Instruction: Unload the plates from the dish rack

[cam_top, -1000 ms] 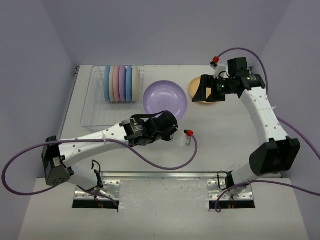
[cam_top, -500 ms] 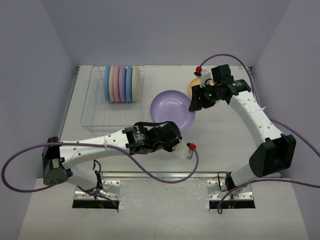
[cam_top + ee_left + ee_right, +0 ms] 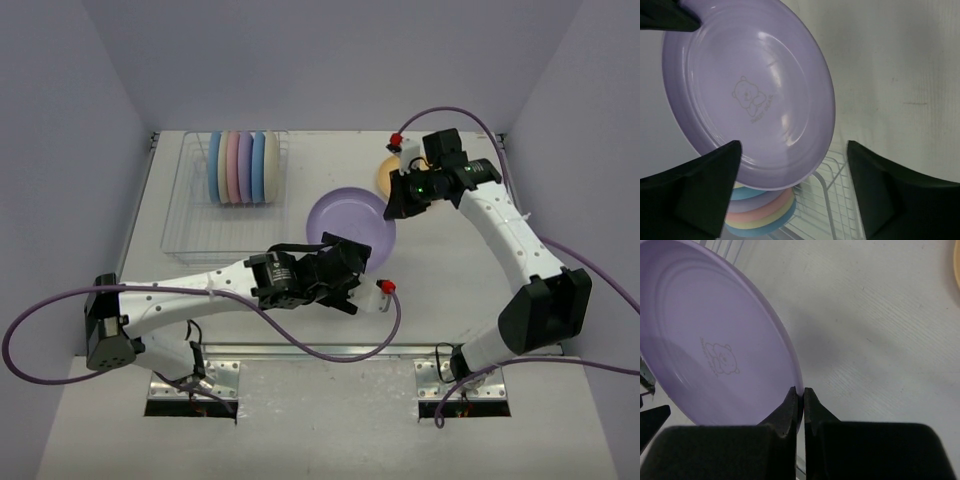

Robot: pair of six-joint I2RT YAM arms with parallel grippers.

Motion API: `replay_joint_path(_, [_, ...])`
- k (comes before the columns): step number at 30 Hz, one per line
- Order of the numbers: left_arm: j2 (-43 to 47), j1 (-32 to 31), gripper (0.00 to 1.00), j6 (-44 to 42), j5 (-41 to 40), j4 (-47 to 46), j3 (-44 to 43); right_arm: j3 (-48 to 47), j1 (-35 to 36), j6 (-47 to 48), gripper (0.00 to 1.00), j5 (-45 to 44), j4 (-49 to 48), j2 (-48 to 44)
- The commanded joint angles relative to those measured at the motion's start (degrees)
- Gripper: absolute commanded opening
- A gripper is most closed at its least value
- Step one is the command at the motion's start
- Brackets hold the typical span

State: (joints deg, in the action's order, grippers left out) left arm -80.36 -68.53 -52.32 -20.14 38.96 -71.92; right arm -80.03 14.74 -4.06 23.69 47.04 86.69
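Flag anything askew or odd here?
Nothing stands out. The right gripper is shut on the lavender plate at its rim, and the left gripper is open at its opposite edge. The other plates stand upright in the rack; an orange plate lies flat on the table.

Lavender plate (image 3: 345, 222): bear print, rim pinched in my right pincer (image 3: 799, 399).
Rack plates (image 3: 242, 167): six pastels upright in dish rack's (image 3: 185, 228) far end.
Orange plate (image 3: 383, 172): flat, far right.

worktop (image 3: 450, 265), white, matte. carries: wire dish rack (image 3: 190, 225), far left; one yellow-orange plate (image 3: 384, 175), flat, far right.
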Motion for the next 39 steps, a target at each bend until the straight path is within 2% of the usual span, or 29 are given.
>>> replay_joint_path(1, [2.3,3.7,1.0,5.5,-1.2,-3.1,-4.6,-5.6,-2.7,1.0,0.0,-2.8,-1.2,0.6])
replay_joint_path(6, [5.1,13.8,1.0,13.0,3.7,-4.8,-11.1,-11.3,-13.7,-2.3,0.0,2.7,-1.0,5.7])
replay_joint_path(9, [7.2,22.1,1.0,20.6,4.6,-6.2,-14.6,-16.3,-21.8,-4.7,0.0,4.1,-1.0,10.6])
replay_joint_path(12, [9.6,31.3,1.0,28.2,6.1,-7.5,-15.6,-20.2,-25.4,-6.2,0.0,3.6,-1.1,16.4])
replay_joint_path(13, [9.7,31.8,1.0,31.0,6.2,-7.4,-15.9,-21.4,-26.3,-6.8,0.0,3.6,-1.1,16.7])
replay_joint_path(15, [10.8,40.3,1.0,38.4,12.2,-5.2,-17.1,-24.7,-28.3,-8.6,0.0,2.6,-1.4,22.0])
replay_joint_path(18, [11.2,48.4,1.0,45.9,16.5,-3.1,-16.4,-27.6,-29.4,-11.1,0.0,0.6,-2.7,26.3])
replay_joint_path(24, [11.8,61.3,1.0,53.7,27.0,-2.5,-12.8,-31.5,-29.3,-13.8,0.0,-0.7,-6.2,33.1])
replay_joint_path(28, [10.4,65.7,0.99,55.5,31.7,-2.0,-11.6,-33.6,-29.2,-14.7,0.0,-0.9,-8.1,37.2])
replay_joint_path(39, [8.0,68.0,1.0,56.8,31.6,-3.0,-10.6,-36.5,-28.1,-15.7,0.0,-1.7,-10.6,44.9])
